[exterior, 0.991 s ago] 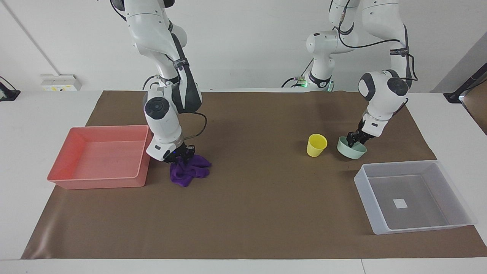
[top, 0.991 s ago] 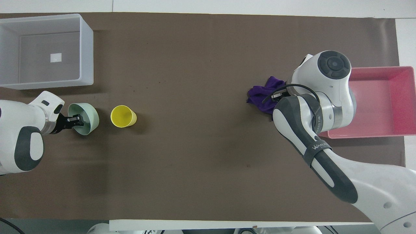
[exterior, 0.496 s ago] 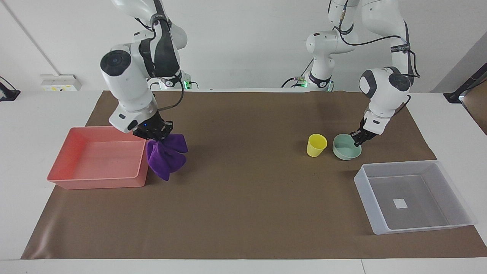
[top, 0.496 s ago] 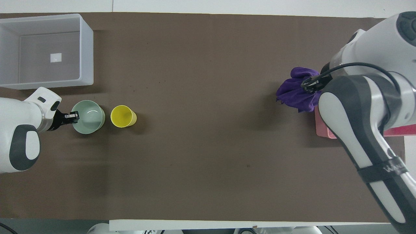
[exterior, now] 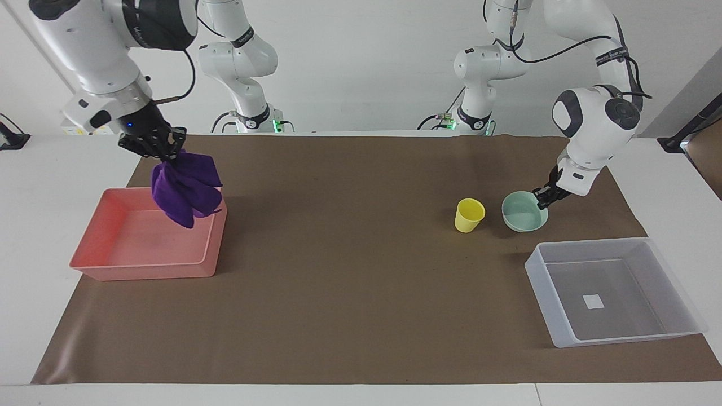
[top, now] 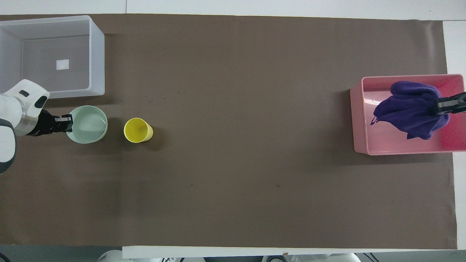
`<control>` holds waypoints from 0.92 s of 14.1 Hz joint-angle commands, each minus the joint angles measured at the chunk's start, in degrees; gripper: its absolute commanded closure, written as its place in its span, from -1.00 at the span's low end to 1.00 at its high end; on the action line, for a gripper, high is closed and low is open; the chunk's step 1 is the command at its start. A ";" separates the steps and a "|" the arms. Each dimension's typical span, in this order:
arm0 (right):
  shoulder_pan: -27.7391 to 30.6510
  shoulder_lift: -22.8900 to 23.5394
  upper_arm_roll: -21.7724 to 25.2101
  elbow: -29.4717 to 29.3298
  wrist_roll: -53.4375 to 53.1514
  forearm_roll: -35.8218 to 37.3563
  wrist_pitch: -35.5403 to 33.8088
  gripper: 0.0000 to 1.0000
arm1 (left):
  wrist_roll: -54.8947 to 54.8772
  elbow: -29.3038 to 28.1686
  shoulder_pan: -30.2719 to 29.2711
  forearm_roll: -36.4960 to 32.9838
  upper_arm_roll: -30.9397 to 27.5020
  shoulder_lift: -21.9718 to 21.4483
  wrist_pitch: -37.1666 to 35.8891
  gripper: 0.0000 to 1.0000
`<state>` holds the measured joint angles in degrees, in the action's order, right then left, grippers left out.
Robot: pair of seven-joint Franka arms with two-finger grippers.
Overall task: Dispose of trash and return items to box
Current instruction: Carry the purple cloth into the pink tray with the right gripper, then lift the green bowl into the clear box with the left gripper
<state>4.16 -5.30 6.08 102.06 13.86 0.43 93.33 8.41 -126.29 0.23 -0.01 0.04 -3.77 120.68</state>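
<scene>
deep-purple rag (exterior: 183, 192), pink-salmon tray (exterior: 90, 265), yellow cup (exterior: 469, 215), mint-green bowl (exterior: 524, 212), translucent greyish-white box (exterior: 550, 296), brown mat (exterior: 361, 293)

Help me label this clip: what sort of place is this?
Likely a robotics lab: two Franka arms at a white table under a brown mat, the right gripper dangling a purple rag over a pink tray.

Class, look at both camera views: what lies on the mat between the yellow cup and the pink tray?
Nothing. Between the yellow cup and the pink tray only bare brown mat shows, plainest in the overhead view.
</scene>
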 commanded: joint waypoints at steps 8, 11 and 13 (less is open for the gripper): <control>3.67 2.05 -0.81 19.50 5.13 0.45 21.63 -0.02 | 0.11 28.26 -6.37 5.72 -0.40 18.23 -0.03 1.00; 3.31 2.66 -1.16 17.57 4.43 -0.16 21.19 -1.00 | 0.11 30.93 -6.83 7.12 -0.40 25.81 5.70 1.00; 0.87 2.31 -1.42 14.76 3.38 -1.13 17.61 -1.00 | 0.55 36.18 -6.04 9.05 -0.48 30.38 4.48 1.00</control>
<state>6.71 -2.48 5.26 119.43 18.54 0.22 114.21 8.49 -96.45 -6.23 7.18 -0.47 22.26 126.68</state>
